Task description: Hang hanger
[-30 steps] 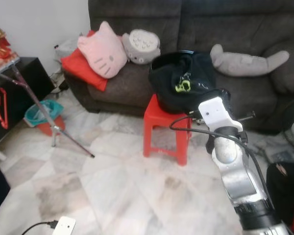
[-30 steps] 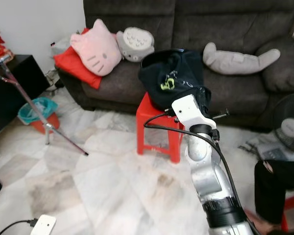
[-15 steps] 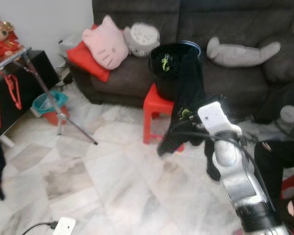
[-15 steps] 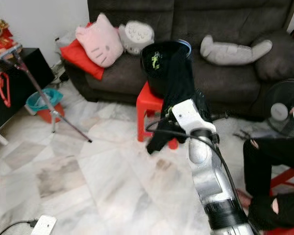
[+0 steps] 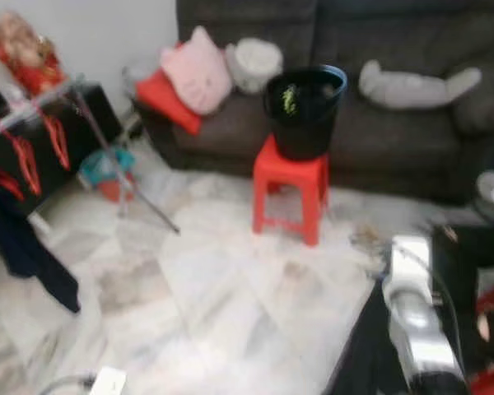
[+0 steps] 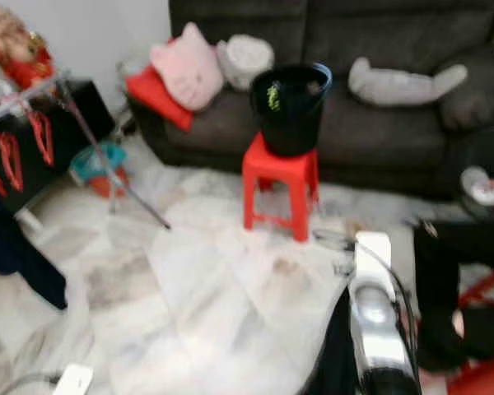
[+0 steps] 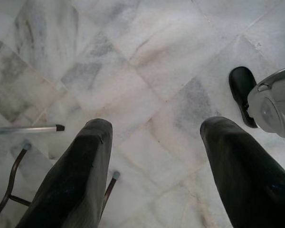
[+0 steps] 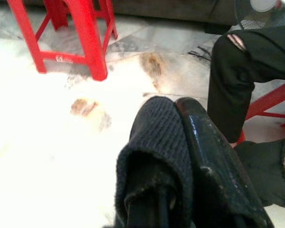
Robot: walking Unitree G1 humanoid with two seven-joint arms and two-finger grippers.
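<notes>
I am looking down at a living room with a pale marble floor (image 5: pixel 230 280); the head views are blurred. A dark sofa (image 5: pixel 412 107) runs along the back, carrying a pink cat cushion (image 5: pixel 199 76) and a grey plush toy (image 5: pixel 418 84). In front of the sofa stands a red stool (image 5: pixel 290 196) with a black bucket (image 5: pixel 303 109) on top. On my left is a drying rack (image 5: pixel 82 132) with red hangers (image 5: pixel 23 156) on its bar and a dark garment (image 5: pixel 29 247) drooping from it. A person in black trousers (image 8: pixel 237 80) sits on my right.

The thing I carry is a black knitted garment (image 8: pixel 154 161). I cannot make out a hanger inside it. I judge it soft, limp and light, likely to sag and swing, so the hold belongs near its top, or on a hanger hook if there is one.

My right arm (image 5: pixel 416 329) is drawn in low beside my body, forearm pointing forward, with black cloth hanging next to it. My right gripper (image 8: pixel 180 156) has its jaws pressed together, pinching the knit. My left gripper (image 7: pixel 154 161) hangs pointing down at the floor, jaws spread wide and holding nothing, with rack feet (image 7: pixel 19 161) just beside it.
</notes>
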